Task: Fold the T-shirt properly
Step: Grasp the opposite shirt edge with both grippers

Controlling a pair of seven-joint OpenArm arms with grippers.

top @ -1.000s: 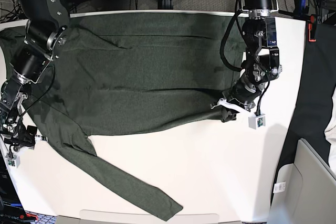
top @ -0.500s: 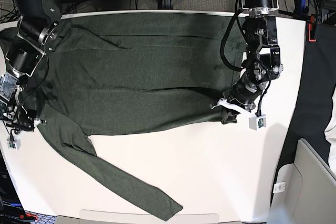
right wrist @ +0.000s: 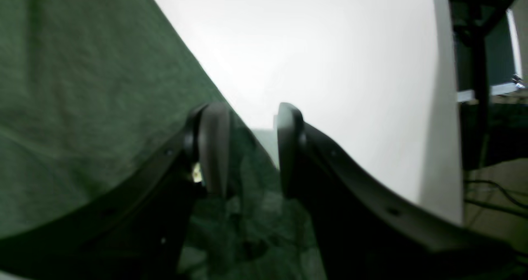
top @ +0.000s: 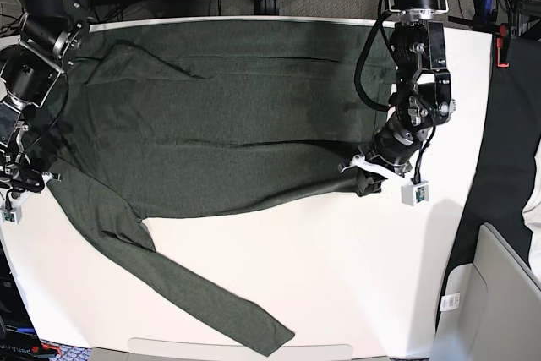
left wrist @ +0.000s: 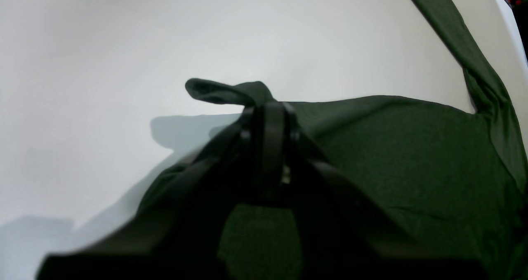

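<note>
Pinching T-shirt (top: 220,116) hem, left tool (top: 365,182) closed.

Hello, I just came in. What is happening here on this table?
A two-armed robot is folding a dark green long-sleeved T-shirt that lies spread over a white table. The left gripper is shut on the shirt's lower corner. The right gripper stands with its jaws apart at the shirt's edge on the other side, near the shoulder, and holds nothing. One sleeve stretches out flat toward the table's front edge. The far side is already folded in over the body.
</note>
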